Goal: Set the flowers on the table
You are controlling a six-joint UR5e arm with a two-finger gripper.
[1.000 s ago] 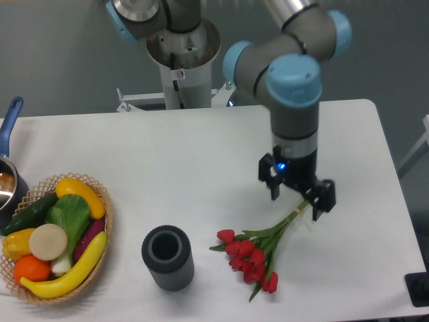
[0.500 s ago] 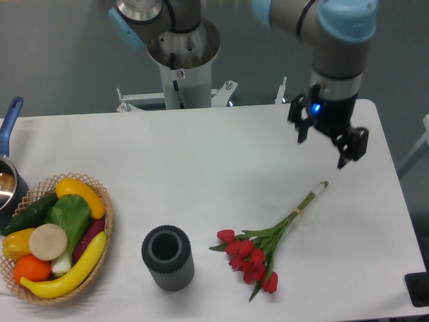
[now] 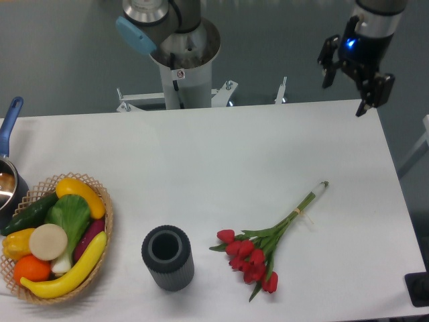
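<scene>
Looks pretty much done: red tulips [image 3: 258, 253] lying flat on the white table [image 3: 201, 154], near right. Pincer [image 3: 355, 75] wide, holding nothing, high at far right.

The arm's links are brushed silver metal tubes; one joint carries a light blue plastic cap [image 3: 136, 35]; the base column [image 3: 182, 64] is pale grey and cylindrical, with a small dark marking on its front and a thin black cable running down it; the gripper [image 3: 348, 75] is black, with two angular fingers; a small blue light [image 3: 348, 44] glows on its body, just under the silver wrist.
</scene>
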